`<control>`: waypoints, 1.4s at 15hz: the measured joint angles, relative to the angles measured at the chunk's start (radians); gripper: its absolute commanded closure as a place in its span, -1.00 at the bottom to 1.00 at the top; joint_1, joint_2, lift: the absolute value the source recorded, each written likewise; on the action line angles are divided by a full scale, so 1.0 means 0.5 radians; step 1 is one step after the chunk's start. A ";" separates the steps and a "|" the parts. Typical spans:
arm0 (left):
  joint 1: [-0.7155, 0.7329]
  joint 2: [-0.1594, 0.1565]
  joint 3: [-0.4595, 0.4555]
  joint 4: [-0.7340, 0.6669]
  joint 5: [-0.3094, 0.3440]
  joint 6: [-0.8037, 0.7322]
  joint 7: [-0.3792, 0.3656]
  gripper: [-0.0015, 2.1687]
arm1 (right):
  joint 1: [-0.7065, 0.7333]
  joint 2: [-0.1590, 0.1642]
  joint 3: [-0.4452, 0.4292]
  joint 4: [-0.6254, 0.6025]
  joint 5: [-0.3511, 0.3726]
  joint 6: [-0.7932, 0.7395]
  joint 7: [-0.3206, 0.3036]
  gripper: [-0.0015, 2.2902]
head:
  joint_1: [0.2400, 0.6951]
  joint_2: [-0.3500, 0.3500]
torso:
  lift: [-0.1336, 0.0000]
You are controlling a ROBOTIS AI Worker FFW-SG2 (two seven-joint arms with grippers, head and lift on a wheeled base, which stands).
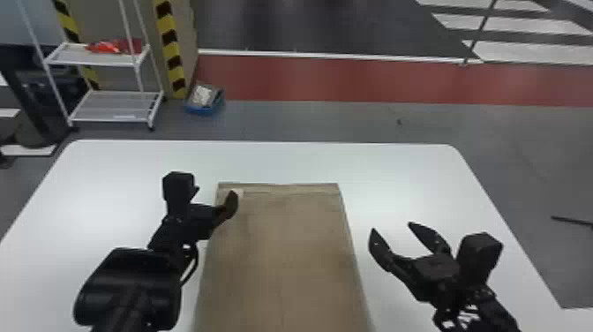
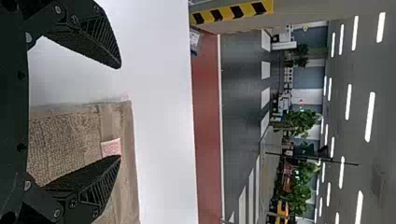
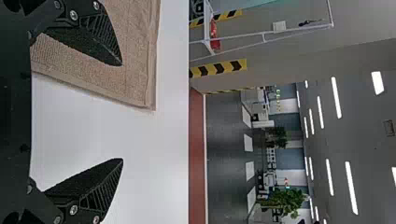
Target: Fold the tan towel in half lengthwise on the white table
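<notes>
Running up from the bottom centre of the head view, the tan towel [image 1: 282,265] lies flat on the white table [image 1: 397,176]. At lower right, the right gripper [image 1: 392,226] gapes near its edge, probably to share the lift; left of centre, the left gripper [image 2: 119,112], also wide, seems set to pinch the far corner.

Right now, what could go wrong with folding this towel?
The open left gripper straddles the towel's left edge beside the pale tag, so closing might bunch the cloth or catch the tag. The right gripper, open beyond the towel's right edge, could close on nothing unless moved over first.
</notes>
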 measured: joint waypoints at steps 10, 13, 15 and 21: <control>-0.082 0.000 -0.032 0.258 -0.015 -0.203 -0.041 -0.72 | -0.078 -0.022 0.113 0.087 0.009 0.000 0.005 -0.86 | 1.00 -0.16 | 0.14; -0.085 0.000 -0.032 0.283 -0.016 -0.228 -0.055 -0.72 | -0.080 -0.032 0.123 0.096 0.007 0.000 0.005 -0.86 | 1.00 -0.16 | 0.14; -0.086 0.000 -0.033 0.295 -0.019 -0.275 -0.066 -0.72 | -0.084 -0.037 0.131 0.100 0.007 0.000 0.004 -0.86 | 1.00 -0.16 | 0.14; -0.114 0.000 -0.038 0.376 -0.060 -0.287 -0.144 -0.61 | -0.108 -0.059 0.165 0.122 0.002 0.003 0.002 -0.86 | 1.00 -0.17 | 0.14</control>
